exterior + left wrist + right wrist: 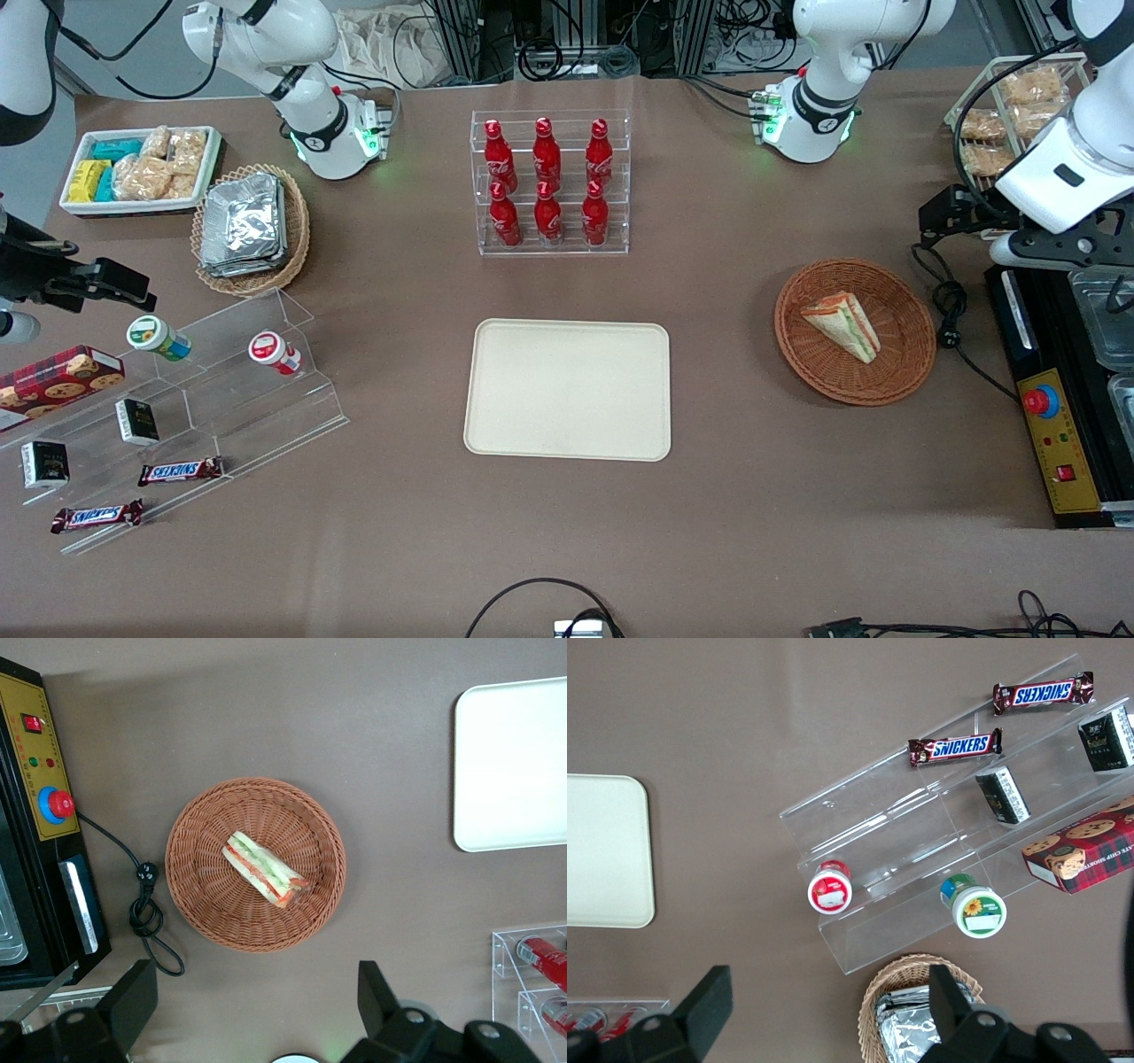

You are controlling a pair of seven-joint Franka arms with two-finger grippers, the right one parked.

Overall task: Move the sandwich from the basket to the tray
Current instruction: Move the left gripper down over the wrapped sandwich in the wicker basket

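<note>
The sandwich (842, 326) is a white bread wedge with green and red-orange layers. It lies in the round reddish-brown wicker basket (912, 306) toward the working arm's end of the table. The cream tray (568, 390) lies bare at mid-table, beside the basket. My left gripper (952, 213) hangs high above the table, farther from the front camera than the basket, open and empty. In the left wrist view its fingers (133, 1001) stand wide apart, with the sandwich (264, 870), the basket (204, 868) and a part of the tray (514, 762) below.
A black control box (1054, 416) with a red button and a coiled cable (952, 319) lie close beside the basket. A clear rack of red bottles (549, 182) stands farther back than the tray. A wire rack of bagged snacks (1010, 106) is near the working arm.
</note>
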